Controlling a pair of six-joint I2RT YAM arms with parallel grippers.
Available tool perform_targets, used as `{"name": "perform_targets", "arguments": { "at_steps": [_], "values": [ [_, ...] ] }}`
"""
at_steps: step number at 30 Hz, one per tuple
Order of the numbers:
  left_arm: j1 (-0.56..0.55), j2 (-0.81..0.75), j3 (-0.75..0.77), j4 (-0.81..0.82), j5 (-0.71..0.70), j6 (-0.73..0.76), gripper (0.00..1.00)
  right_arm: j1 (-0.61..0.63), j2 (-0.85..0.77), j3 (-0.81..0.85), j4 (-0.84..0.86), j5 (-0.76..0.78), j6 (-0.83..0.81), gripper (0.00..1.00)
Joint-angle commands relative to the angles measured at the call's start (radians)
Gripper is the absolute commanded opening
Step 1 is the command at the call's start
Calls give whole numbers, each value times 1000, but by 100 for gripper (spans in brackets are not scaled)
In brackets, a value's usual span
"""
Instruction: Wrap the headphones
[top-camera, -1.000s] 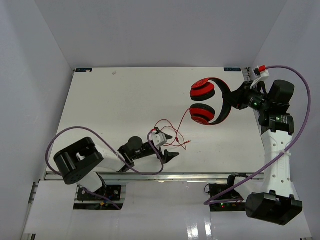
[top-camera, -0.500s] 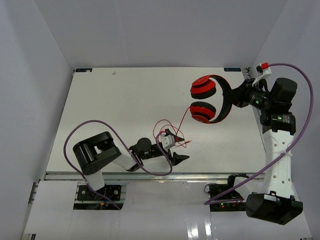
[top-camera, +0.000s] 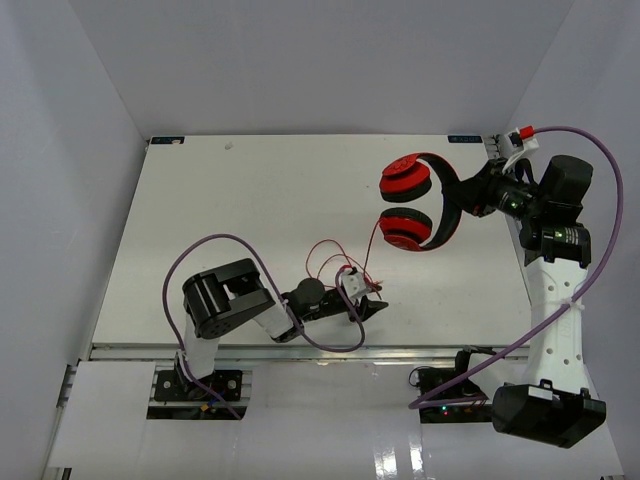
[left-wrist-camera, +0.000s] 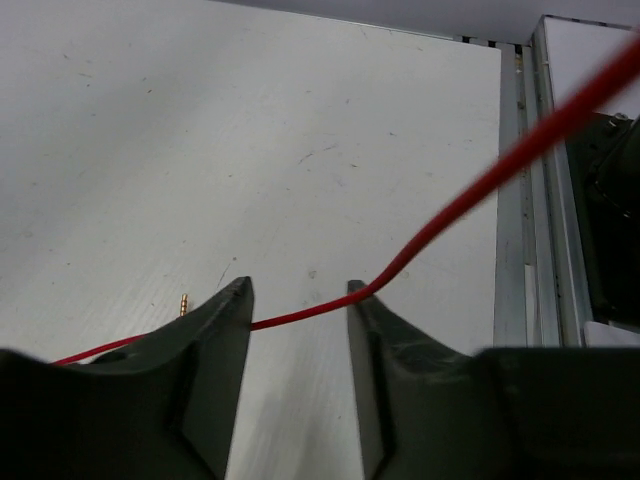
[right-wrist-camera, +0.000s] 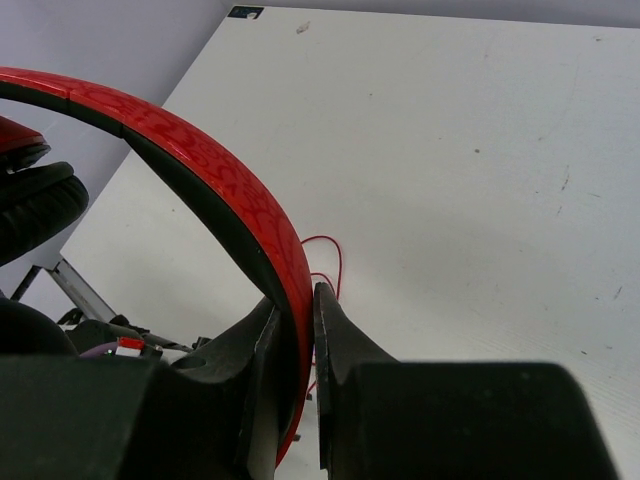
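Two worries: my left gripper (left-wrist-camera: 298, 300), jaws open with the thin red cord (left-wrist-camera: 450, 208) crossing between their tips by the near edge of the table (top-camera: 220, 200), could close past it, and my right gripper (right-wrist-camera: 295, 300), clamped on the headband (right-wrist-camera: 230, 190), could let the far-right headphones (top-camera: 405, 182) twist.

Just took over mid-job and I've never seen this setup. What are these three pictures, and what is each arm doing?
Two robot arms are bolted at the table's near edge. The wide view looks down from above; the other two come from a camera on each wrist. The right end effector is shut on the band of the red headphones. Their thin red cord trails across the table to the left end effector, which is open with the cord passing between its fingers.
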Motion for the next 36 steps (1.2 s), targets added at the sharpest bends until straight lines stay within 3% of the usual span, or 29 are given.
{"name": "perform_targets", "arguments": {
  "at_steps": [1,7,13,16,25,30,32,36],
  "values": [
    [8,-7,4,252,-70,7,46,0,-40,29,25,-77,31,8],
    [16,-7,-7,278,-118,2,30,2,-41,25,37,-94,46,8],
    [60,-7,-49,349,-105,-63,1,0,-49,31,18,-94,14,8],
    [107,-39,-85,339,-33,-103,0,6,-47,32,-39,-108,-74,8],
    [305,-242,-71,-103,348,-51,0,172,-114,-3,-147,8,-367,8],
    [397,-396,-35,-379,447,25,0,249,-149,-45,-182,102,-511,8],
    [423,-426,5,-570,459,92,0,274,-159,-51,-204,133,-577,8],
    [480,-462,86,-748,459,149,0,315,-182,-69,-242,204,-683,8]
  ]
}}
